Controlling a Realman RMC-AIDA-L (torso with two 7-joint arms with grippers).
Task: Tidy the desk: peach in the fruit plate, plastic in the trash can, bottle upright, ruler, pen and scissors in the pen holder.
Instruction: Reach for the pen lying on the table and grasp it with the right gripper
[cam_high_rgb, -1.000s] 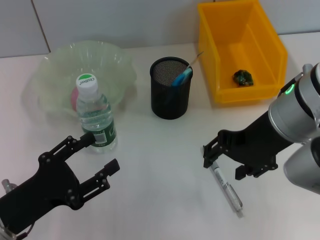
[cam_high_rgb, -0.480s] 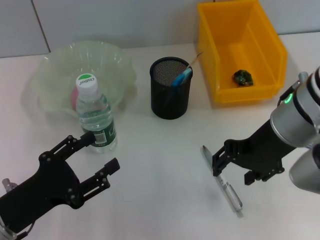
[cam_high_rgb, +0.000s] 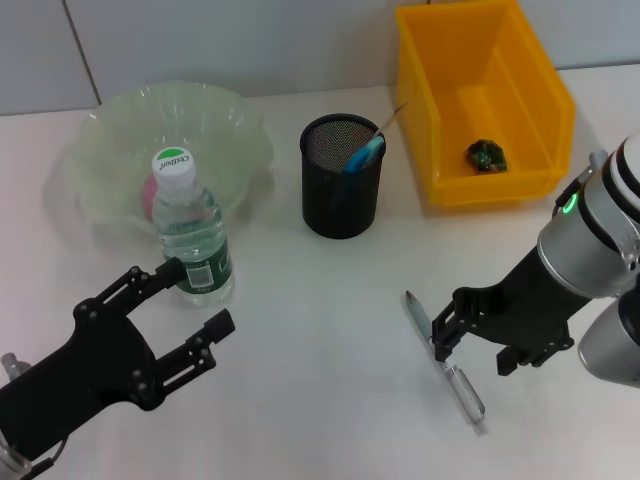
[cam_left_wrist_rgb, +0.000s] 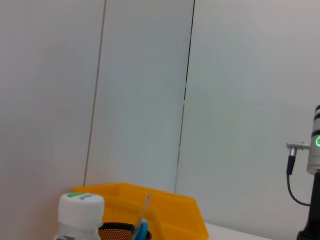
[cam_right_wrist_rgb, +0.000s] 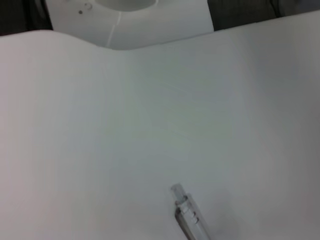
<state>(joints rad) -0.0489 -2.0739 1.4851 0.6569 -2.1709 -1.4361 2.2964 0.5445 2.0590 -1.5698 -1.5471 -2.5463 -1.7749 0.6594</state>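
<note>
black fingers (cam_high_rgb: 447, 325) above slim silver pen (cam_high_rgb: 446, 368), smooth white desk (cam_high_rgb: 320, 330)

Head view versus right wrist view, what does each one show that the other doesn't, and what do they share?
Only the head view shows the fruit plate with the peach in it, the upright bottle, the pen holder holding the scissors, the trash can, the open left tool near the bottle, and the right tool over the pen's middle. Only the right wrist view shows a white base beyond the desk edge. Both show the pen lying on the white desk.
</note>
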